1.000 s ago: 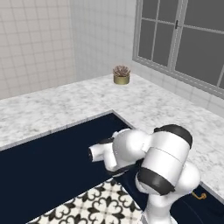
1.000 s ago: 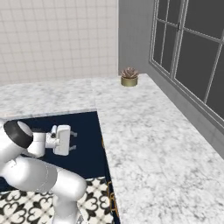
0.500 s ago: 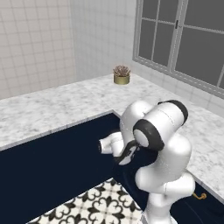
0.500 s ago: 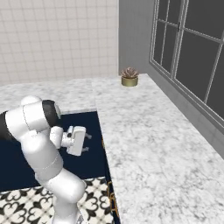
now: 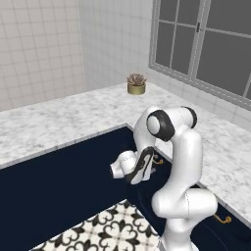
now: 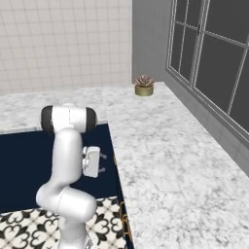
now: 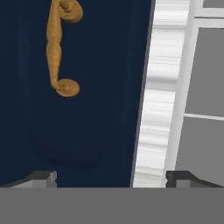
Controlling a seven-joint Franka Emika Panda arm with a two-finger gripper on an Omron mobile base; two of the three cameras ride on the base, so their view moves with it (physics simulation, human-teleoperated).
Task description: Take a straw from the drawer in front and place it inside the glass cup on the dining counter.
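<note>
My gripper (image 7: 109, 179) is open, its two dark fingertips (image 7: 41, 177) spread wide with nothing between them. It faces the flat navy front of the drawer (image 7: 87, 109) from a short way off, apart from it. The curved brass handle (image 7: 57, 48) lies ahead, off towards one fingertip's side. In the left base view the gripper (image 5: 151, 165) hangs low beside that handle (image 5: 158, 161), under the marble counter's edge. The right base view has the gripper (image 6: 102, 163) close to the navy cabinet face (image 6: 115, 168). The straw, glass cup and dining counter are out of view.
An L-shaped marble counter (image 5: 59, 122) wraps the corner, with a small potted plant (image 5: 136, 84) by the window (image 6: 209, 63). A second brass handle (image 5: 223, 219) sits lower right. Patterned tile floor (image 5: 108, 230) lies beside the robot's base.
The arm has risen from a folded pose to an upright one. The hand has swung toward the navy cabinet front under the right-hand counter and now faces the handle.
</note>
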